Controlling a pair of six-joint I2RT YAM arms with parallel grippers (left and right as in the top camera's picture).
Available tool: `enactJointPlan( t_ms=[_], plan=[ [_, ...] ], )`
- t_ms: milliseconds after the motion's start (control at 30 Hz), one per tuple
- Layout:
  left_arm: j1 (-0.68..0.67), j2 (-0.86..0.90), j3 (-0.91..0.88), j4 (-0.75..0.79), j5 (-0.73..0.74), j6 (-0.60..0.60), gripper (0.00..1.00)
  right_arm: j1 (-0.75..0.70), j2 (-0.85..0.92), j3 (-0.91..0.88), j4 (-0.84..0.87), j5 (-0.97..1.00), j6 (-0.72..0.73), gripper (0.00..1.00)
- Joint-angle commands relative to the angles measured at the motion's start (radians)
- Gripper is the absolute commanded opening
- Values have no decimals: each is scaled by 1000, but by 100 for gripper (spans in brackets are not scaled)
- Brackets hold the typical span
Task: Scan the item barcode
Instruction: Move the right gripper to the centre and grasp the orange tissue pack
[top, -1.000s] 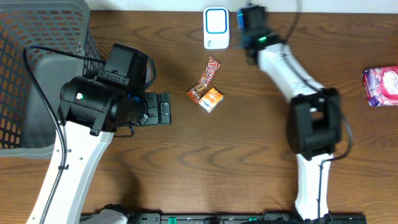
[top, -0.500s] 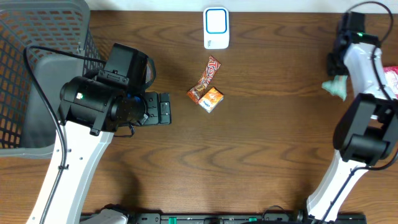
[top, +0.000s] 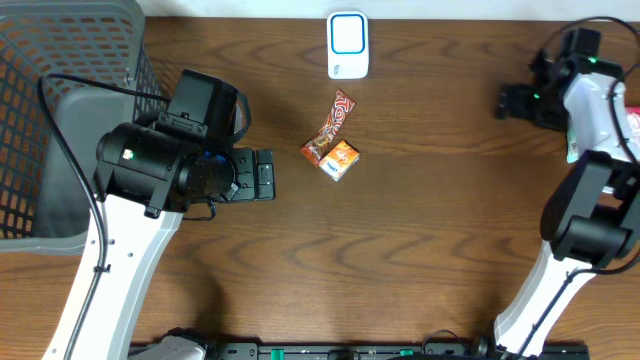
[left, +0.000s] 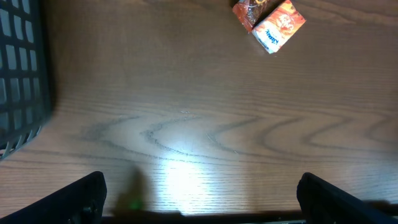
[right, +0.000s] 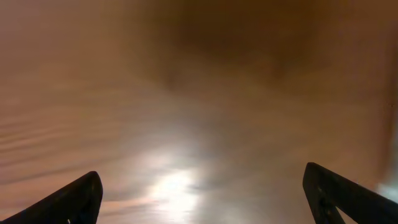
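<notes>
Overhead: a second ago the right end effector (top: 505, 102) sat closed by the scanner (top: 348, 45) at the far centre. It now hangs at the far right of the surface (top: 420, 230), jaws spread and pointing left, with nothing between them. The pale-green item (top: 572, 150), in plain sight beside that arm half a second ago, is now only a sliver on the near side of the arm link at the far right. Its shape, heading and long axis cannot be told. A pink pack (top: 633, 125) peeks out at the right edge. Unchanged: the left end effector (top: 268, 175) is wide, empty and aimed right, with the basket (top: 60, 120) to its left. The snack bar (top: 335, 122) lies mid-surface with its long axis diagonal, near-left to far-right. The orange carton (top: 343, 160) touches its near end, turned corner-on. Left wrist: the left end effector (left: 200, 183) has its fingers at the bottom corners, far apart over bare wood. The orange carton (left: 280, 25) and an end of the snack bar (left: 249, 9) sit at the top, and basket (left: 18, 74) mesh shows on the left. Right wrist: blurred. The right end effector (right: 200, 180) is splayed wide over glare-lit wood, holding nothing.
</notes>
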Motion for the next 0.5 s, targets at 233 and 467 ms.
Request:
enactJointPlan(
  t_ms=[233, 467],
  plan=[
    [3, 0, 16, -5, -16, 2, 98, 217, -11, -3, 46, -414, 168, 91],
    [3, 0, 16, -5, -16, 2, 98, 429, -10, -25, 33, -322, 224, 77]
  ],
)
